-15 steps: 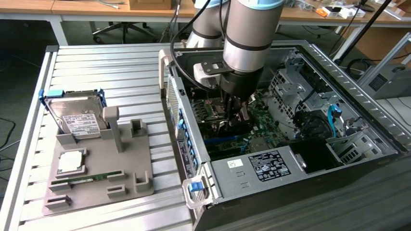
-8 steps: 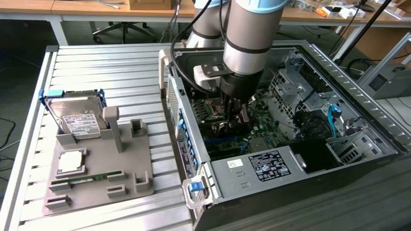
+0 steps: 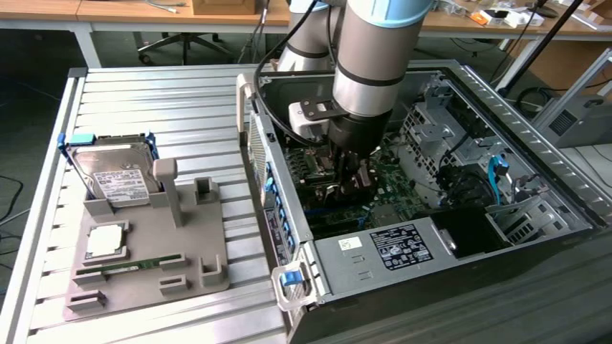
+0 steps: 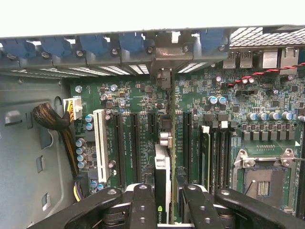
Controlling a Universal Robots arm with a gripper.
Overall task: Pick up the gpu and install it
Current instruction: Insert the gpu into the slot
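The exterior view looks down at an angle from well above onto the open computer case [image 3: 431,215] and the slatted table [image 3: 143,100]. The wrist view sits close inside the case, facing the motherboard [image 4: 200,109], which both views share.

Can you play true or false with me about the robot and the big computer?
1. The tool is inside the open computer case. True.
2. The tool is holding the hard drive. False: the hard drive sits in the grey holder on the table; the tool grips the gpu.
3. The gpu stands on edge over the green board. True.
4. The memory stick is in the computer. False: the memory stick lies in the holder.
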